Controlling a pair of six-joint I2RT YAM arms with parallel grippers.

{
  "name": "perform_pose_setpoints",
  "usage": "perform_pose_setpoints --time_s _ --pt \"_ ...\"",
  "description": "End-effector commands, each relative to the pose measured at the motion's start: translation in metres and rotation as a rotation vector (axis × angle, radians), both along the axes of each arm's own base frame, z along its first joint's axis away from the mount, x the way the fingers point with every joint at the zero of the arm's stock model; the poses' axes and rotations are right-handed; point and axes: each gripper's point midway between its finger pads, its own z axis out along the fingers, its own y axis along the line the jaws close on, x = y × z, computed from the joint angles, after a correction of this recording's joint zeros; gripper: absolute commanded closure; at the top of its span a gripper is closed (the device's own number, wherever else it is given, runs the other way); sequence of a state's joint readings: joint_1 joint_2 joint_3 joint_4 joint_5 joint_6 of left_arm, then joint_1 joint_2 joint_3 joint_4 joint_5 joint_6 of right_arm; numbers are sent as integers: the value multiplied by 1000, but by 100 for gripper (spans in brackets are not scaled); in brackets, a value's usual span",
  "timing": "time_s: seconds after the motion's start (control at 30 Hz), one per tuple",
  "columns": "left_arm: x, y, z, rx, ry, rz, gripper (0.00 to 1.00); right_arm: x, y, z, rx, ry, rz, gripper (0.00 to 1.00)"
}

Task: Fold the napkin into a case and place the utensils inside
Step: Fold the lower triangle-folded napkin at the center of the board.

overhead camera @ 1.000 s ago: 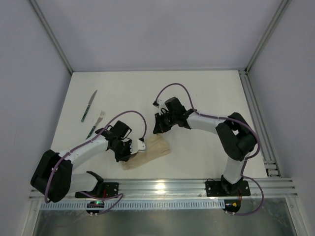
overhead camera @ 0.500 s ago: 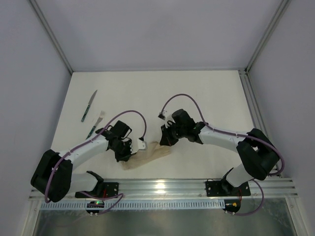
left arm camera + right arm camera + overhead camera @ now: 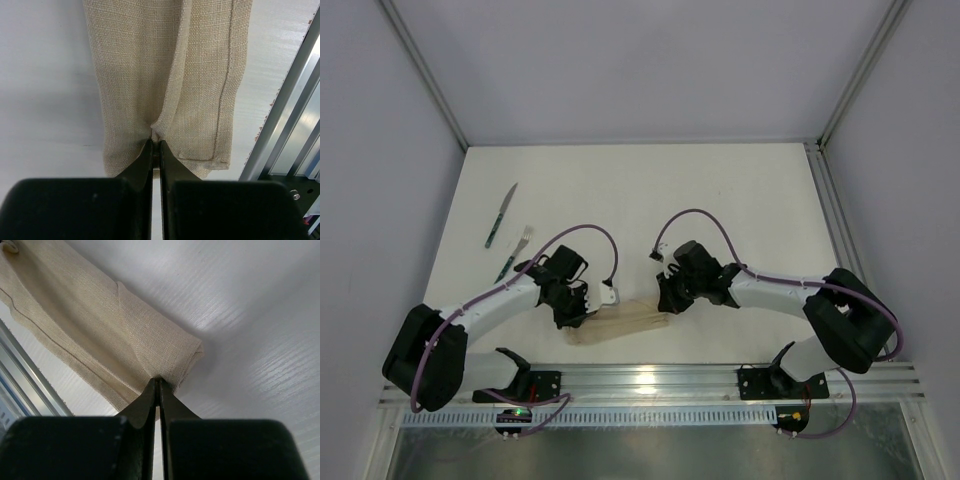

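— Where is the thin, beige-tan woven napkin [image 3: 623,320] lying?

— It is lying folded into a long, narrow strip near the front edge of the white table [image 3: 750,200], just beyond the ribbed aluminium rail [image 3: 650,378]. Its long axis is running almost parallel to that rail, with the right end tilting slightly away from it.

— And who is holding it?

— Both arms are. The black two-finger left gripper [image 3: 155,143] is pinching a fold at the left end, jaws pressed together on the cloth. The black right gripper [image 3: 159,380] is nipping the rounded, rolled right end in the same way.

— How are the arms sitting?

— The left one is bending out to the left, its white forearm slanting in towards the strip and its wrist tipping down. The right one is keeping its elbow far out to the right, its forearm stretching low and leftwards across the table.

— What is the fabric looking like up close?

— It is showing a coarse linen-like weave, a stitched hem along one long edge and soft overlapping layers.

— And the cutlery?

— The slim teal-handled knife [image 3: 501,216] and the matching fork [image 3: 515,253] are resting well apart from the cloth at the left of the table, metal ends pointing away from the arms.
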State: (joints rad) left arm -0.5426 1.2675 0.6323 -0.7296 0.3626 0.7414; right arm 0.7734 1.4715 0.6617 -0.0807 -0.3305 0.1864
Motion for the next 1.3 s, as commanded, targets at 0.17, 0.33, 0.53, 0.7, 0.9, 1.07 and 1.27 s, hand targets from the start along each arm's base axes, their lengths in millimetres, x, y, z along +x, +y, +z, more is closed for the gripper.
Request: perform_pose_setpoints --time_s 0.17,0.33,0.53,0.7,0.9,1.07,1.27 --pt "-2 8 -4 35 -7 -29 83 6 -10 -13 -63 -19 -40 96" --pt "-1 -4 34 -49 -41 -69 66 9 -8 -12 -52 -28 -39 96" --pt "-33 -21 88 -183 96 -200 63 9 -5 -15 -52 -26 -31 96" --pt "-29 -30 110 -234 74 -273 57 11 -5 -17 -48 -32 -31 96" --pt "70 -37 74 -129 -296 -31 52 11 -3 -18 -44 -29 -30 96" --pt "60 -39 28 -53 -360 -171 49 11 -2 -17 -37 -27 -30 96" --pt "9 -39 23 -120 -198 -376 9 11 -2 -18 -35 -22 -31 96"
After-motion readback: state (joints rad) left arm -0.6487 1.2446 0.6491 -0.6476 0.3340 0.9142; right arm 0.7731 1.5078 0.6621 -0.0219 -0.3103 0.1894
